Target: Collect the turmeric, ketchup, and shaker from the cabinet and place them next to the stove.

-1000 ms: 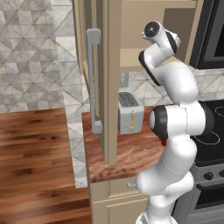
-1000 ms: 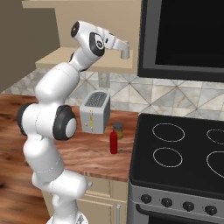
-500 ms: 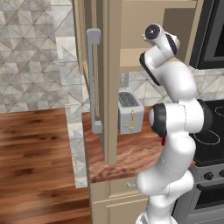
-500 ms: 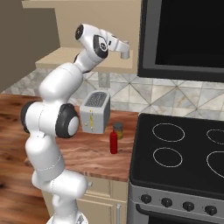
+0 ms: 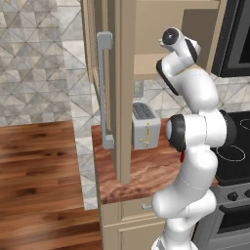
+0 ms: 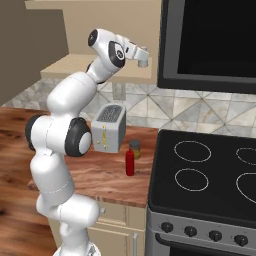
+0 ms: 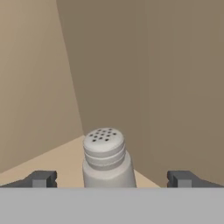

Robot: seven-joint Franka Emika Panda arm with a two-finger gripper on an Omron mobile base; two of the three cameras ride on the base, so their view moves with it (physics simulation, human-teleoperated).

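My pincer (image 7: 109, 178) stood spread wide inside the cabinet (image 5: 122, 93), the shaker (image 7: 106, 159) upright on the shelf dead ahead, centred between my fingertips (image 7: 41, 178), nothing gripped yet.

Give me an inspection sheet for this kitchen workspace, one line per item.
Surface: wooden counter beside the stove.
Job's things: ketchup and turmeric stand on the counter by the stove; shaker upright on the cabinet shelf.
Clutter: toaster on the counter.
Hand: open, fingers either side of the shaker, not closed on it.
Cables: nothing seen.
Surroundings: tiled backsplash, wood floor.
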